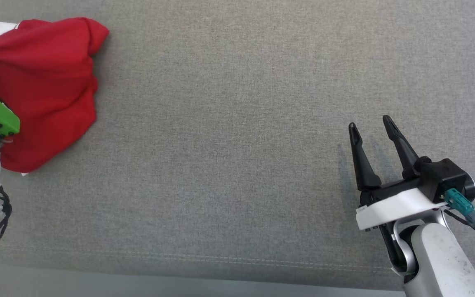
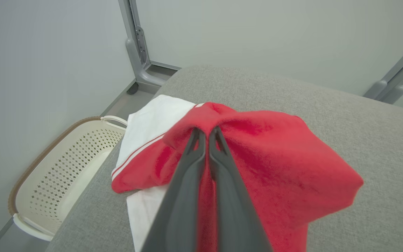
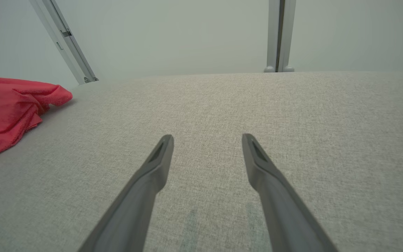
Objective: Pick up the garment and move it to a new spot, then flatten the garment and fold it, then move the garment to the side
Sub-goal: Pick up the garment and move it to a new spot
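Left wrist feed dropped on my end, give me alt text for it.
The left gripper is shut on a raised fold of the red garment, which lies on the grey cushion over some white fabric. A cream perforated basket stands below the cushion's edge, by a pale wall.

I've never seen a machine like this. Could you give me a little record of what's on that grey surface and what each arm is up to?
surface: grey pad, fabric-covered
garment: red garment, crumpled, at the pad's left end
under it: white fabric near the pad's edge; can't tell if it is part of the same piece
left jaws: shut, pinching a bunched fold of the red garment
right jaws: open, holding nothing, over bare pad on the right
beside the pad: cream perforated basket, lower down, past the left edge
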Tool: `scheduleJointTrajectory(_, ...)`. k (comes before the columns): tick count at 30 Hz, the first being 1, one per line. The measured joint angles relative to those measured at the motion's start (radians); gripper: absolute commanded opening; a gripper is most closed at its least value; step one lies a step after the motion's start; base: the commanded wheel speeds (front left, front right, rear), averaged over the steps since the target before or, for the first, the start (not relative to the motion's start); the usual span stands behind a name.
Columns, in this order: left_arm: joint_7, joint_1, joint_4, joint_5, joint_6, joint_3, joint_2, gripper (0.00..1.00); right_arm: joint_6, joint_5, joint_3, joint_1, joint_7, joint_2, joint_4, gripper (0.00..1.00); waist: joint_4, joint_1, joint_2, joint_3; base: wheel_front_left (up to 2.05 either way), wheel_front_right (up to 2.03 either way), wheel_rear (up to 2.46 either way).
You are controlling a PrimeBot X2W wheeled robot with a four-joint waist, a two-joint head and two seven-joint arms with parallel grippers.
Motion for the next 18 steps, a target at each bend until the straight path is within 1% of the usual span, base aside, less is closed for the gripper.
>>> scheduleJointTrajectory(4,-0.128,-0.016,-0.035,0.047,0.045,-0.004,0.012,0.00,0.000,0.002,-0.003,0.002,-0.001,0.005,0.004,1.00,0.004,0.0000,0.0000,-0.023,0.00,0.00,0.00)
scheduleJointTrajectory(8,-0.179,-0.014,-0.132,0.084,0.084,-0.005,0.011,0.00,0.000,0.007,-0.005,0.010,-0.009,0.013,0.011,1.00,0.005,0.0000,0.0000,-0.051,0.00,0.00,0.00)
scheduleJointTrajectory(11,-0.191,0.032,-0.252,0.119,0.116,-0.015,-0.003,0.00,0.000,0.010,-0.011,0.020,-0.012,0.018,0.016,1.00,0.003,-0.0001,0.0000,-0.072,0.00,0.00,0.00)
scheduleJointTrajectory(14,-0.192,0.112,-0.392,0.147,0.143,-0.036,-0.036,0.00,0.000,0.013,-0.016,0.022,-0.018,0.022,0.018,1.00,-0.002,-0.0001,0.0000,-0.090,0.00,0.00,0.00)
scheduleJointTrajectory(15,-0.195,0.164,-0.491,0.165,0.165,-0.050,-0.056,0.00,0.000,0.017,-0.015,0.023,-0.019,0.024,0.019,1.00,-0.010,-0.0001,0.0000,-0.098,0.00,0.00,0.00)
scheduleJointTrajectory(18,-0.195,0.242,-0.616,0.186,0.198,-0.086,-0.086,0.00,0.000,0.018,-0.014,0.023,-0.022,0.028,0.022,1.00,-0.027,-0.0001,0.0000,-0.104,0.00,0.00,0.00)
